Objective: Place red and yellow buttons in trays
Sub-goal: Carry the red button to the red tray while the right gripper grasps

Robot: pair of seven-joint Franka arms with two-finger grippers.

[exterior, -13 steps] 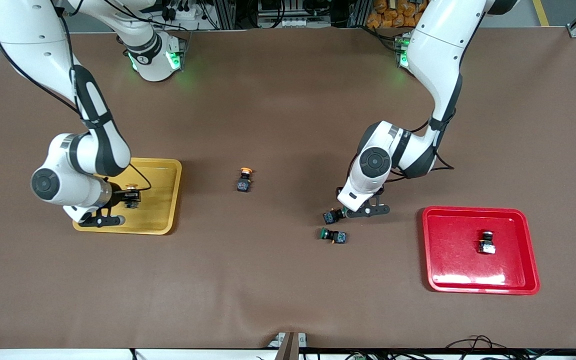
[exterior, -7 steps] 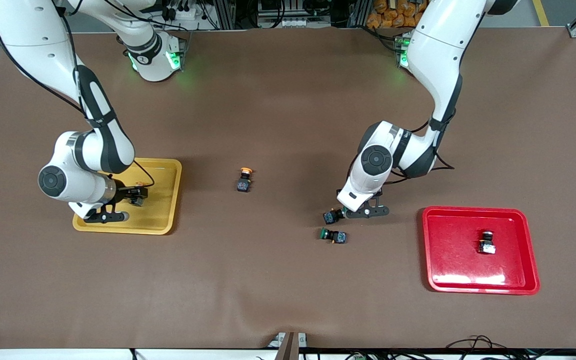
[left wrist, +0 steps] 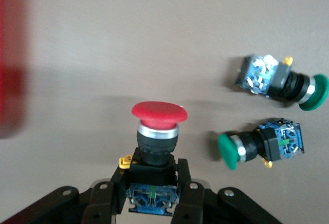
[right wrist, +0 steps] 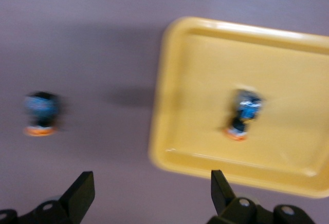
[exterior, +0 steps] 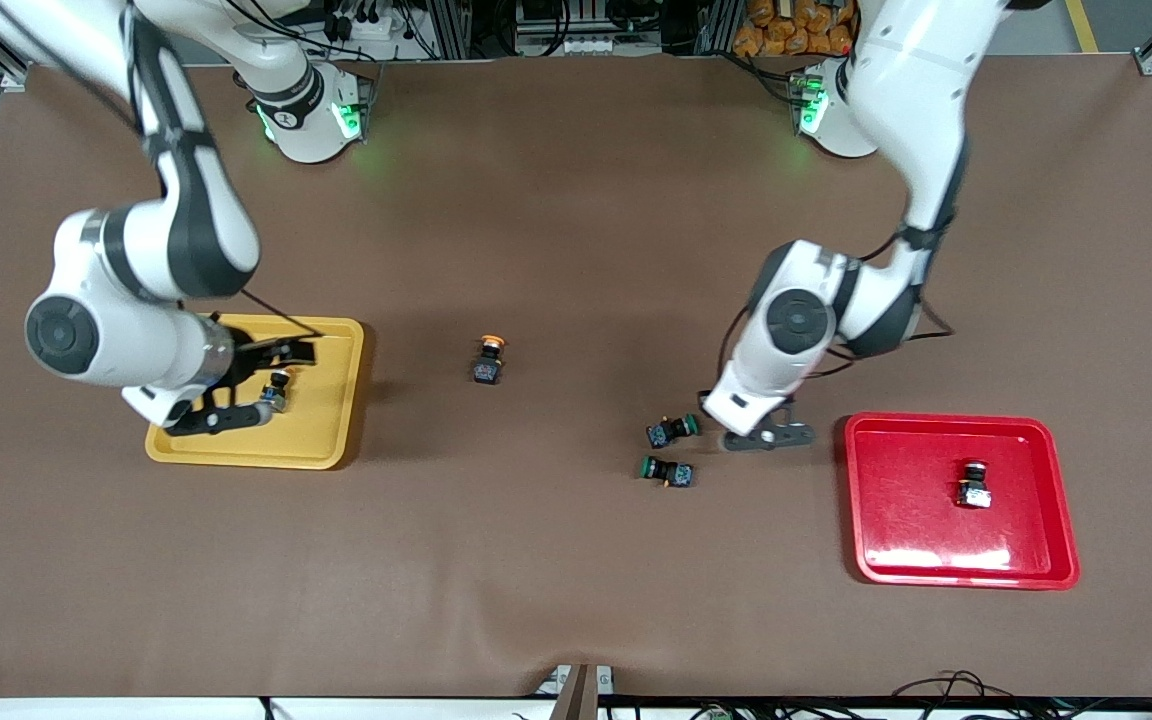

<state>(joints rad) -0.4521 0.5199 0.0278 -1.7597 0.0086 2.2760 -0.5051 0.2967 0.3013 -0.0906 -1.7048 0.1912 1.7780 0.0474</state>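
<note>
My left gripper point(exterior: 769, 436) point(left wrist: 152, 182) is shut on a red-capped button point(left wrist: 157, 131), held by its black-and-blue body above the mat between two green-capped switches and the red tray point(exterior: 901, 525). A second red button point(exterior: 973, 485) lies in that tray. The held button is hidden under the hand in the front view. My right gripper point(exterior: 281, 380) point(right wrist: 151, 184) hangs open over the yellow tray point(exterior: 236, 460) point(right wrist: 205, 31), where a yellow-capped button point(exterior: 276, 390) point(right wrist: 242, 112) lies free. Another yellow button point(exterior: 488, 360) point(right wrist: 42, 112) stands on the mat near the table's middle.
Two green-capped switches point(exterior: 673, 430) point(exterior: 666, 471) lie side by side on the brown mat, close to my left gripper; the left wrist view shows them too, green switch point(left wrist: 280, 77) and green switch point(left wrist: 262, 144). The red tray's edge point(left wrist: 10, 59) shows as a blur there.
The right gripper opened, left the yellow button in the yellow tray and rose. The left gripper shut on the red button and moved toward the red tray.
</note>
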